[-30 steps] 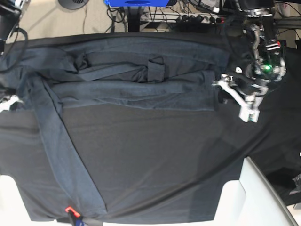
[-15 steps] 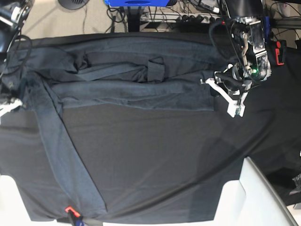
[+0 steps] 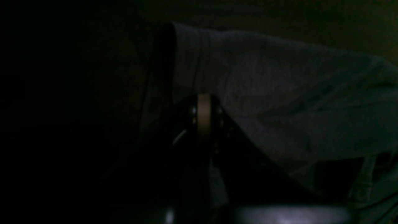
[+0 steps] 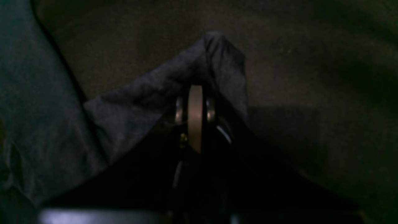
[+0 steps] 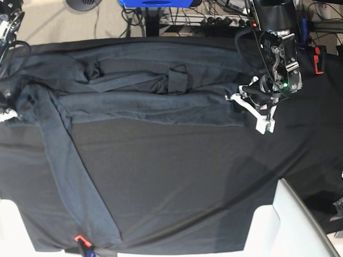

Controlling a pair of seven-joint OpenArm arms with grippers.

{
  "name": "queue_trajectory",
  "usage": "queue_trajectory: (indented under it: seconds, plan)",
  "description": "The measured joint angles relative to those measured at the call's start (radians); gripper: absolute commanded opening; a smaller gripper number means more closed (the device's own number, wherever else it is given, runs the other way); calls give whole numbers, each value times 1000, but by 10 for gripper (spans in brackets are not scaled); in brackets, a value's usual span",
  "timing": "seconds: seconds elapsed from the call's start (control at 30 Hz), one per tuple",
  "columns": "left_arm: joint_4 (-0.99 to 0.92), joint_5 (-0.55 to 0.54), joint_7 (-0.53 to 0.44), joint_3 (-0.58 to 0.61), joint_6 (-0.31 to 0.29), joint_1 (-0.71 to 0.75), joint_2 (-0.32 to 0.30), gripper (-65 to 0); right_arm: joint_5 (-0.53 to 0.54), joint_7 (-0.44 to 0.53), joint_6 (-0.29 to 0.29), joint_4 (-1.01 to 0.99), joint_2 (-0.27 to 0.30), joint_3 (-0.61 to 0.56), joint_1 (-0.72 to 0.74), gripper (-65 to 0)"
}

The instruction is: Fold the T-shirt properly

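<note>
The dark slate-grey T-shirt lies as a long creased band across the far part of the black table cloth, with one sleeve running down to the near left. My left gripper sits at the shirt's right end. In the left wrist view it is shut, with the shirt's hemmed edge gathered at its tips. My right gripper is barely visible at the shirt's left end. The right wrist view shows it shut on a raised peak of shirt fabric.
A white slanted object occupies the near right corner. A small red clip sits at the near edge by the sleeve's end. Cables and a blue item lie beyond the far edge.
My left gripper has moved left onto the shirt's right end and closed its jaws. The right gripper at the left end has shifted slightly toward the table's edge.
</note>
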Motion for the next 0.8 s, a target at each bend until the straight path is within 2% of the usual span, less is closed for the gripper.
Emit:
queue_trajectory:
  seconds: [0.13, 0.23, 0.3, 0.33, 0.4, 0.47, 0.63, 0.73, 0.8]
  plan:
    - [11, 1, 6, -3, 1, 1, 1, -650, -4, -11, -4, 62, -6, 7, -10, -642]
    - [69, 18, 28, -8, 8, 29, 2, -650, 1, 4, -10, 330, -50, 11, -92, -638]
    - [124, 18, 31, -9, 8, 61, -5, -650, 6, 3, 11, 515, -87, 0, -154, -635]
    - [147, 24, 32, -10, 8, 74, -6, -650, -1, -4, 9, 587, -107, -19, -174, -633]
    - [192, 18, 31, -11, 8, 92, -6, -650, -3, -9, -1, 624, -108, -111, -169, -633]
    - [228, 16, 27, -11, 8, 109, -6, -650, 2, -25, 23, 594, -95, -212, -110, -633]
    - [280, 21, 31, -12, 6, 168, -8, -650, 3, 0, -2, 312, -64, -389, 97, -635]
    - [299, 19, 30, -22, 3, 183, -5, -650, 3, -8, 3, 205, -74, -399, 137, -635]
    - [300, 8, 27, -80, -8, 185, 8, -650, -2, -12, -13, 126, -79, -397, 178, -635]
